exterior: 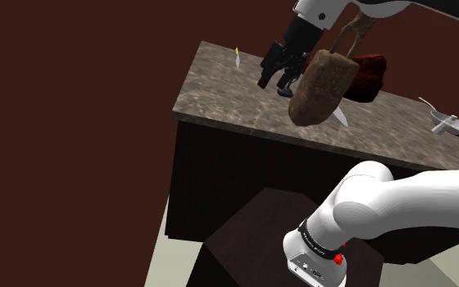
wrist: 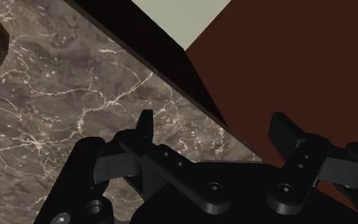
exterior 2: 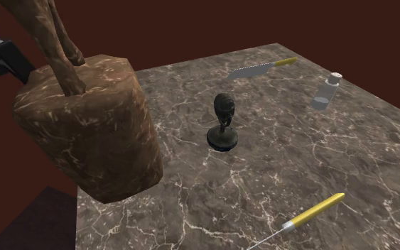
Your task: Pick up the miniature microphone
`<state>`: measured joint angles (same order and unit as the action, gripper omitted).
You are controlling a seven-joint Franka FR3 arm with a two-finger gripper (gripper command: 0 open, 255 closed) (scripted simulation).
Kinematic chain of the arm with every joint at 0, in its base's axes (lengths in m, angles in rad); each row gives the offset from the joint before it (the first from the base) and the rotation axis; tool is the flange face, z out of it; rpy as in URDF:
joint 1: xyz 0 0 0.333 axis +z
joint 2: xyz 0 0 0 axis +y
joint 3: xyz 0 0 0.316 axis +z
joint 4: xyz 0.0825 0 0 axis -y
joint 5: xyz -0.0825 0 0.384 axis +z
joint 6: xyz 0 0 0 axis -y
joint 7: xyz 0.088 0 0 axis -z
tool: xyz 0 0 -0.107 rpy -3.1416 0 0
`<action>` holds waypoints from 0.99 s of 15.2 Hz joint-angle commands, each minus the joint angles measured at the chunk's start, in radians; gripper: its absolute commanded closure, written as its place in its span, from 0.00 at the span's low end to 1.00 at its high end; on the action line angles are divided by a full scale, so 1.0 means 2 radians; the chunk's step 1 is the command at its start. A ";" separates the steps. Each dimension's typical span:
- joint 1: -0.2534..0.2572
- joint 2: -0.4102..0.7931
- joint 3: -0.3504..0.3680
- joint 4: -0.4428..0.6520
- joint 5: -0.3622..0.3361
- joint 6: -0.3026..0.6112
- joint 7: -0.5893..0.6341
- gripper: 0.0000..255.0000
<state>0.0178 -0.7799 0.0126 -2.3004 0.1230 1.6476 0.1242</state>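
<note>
2nd ext. view: miniature microphone (exterior 2: pixel 224 124) stands upright mid marble table (exterior 2: pixel 276 185), at 3 o'clock of the brown block (exterior 2: pixel 92 128). Wrist view: my gripper (wrist: pixel 214 121) is wide open over the table edge, nothing btw the fingers.

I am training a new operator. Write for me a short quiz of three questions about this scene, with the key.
1. True or false: the gripper is shut on the miniature microphone.
2. How is the microphone placed? A) upright on the marble table; B) lying on its side; C) hanging from the gripper.
3. Fill in: the handle of the knife near the second exterior view's top is ____.

Key: 1 false, the fingers stand apart with nothing between them; 2 A; 3 yellow.
</note>
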 commanded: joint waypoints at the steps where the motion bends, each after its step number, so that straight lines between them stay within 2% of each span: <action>1: 0.000 0.000 0.000 0.000 0.000 0.000 0.000 0.00; 8: -0.028 0.026 -0.056 -0.001 -0.057 0.037 -0.072 0.00; 15: -0.052 0.072 -0.113 0.021 -0.103 0.080 -0.140 0.00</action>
<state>-0.0769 -0.6478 -0.1929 -2.2607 -0.0686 1.7929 -0.1317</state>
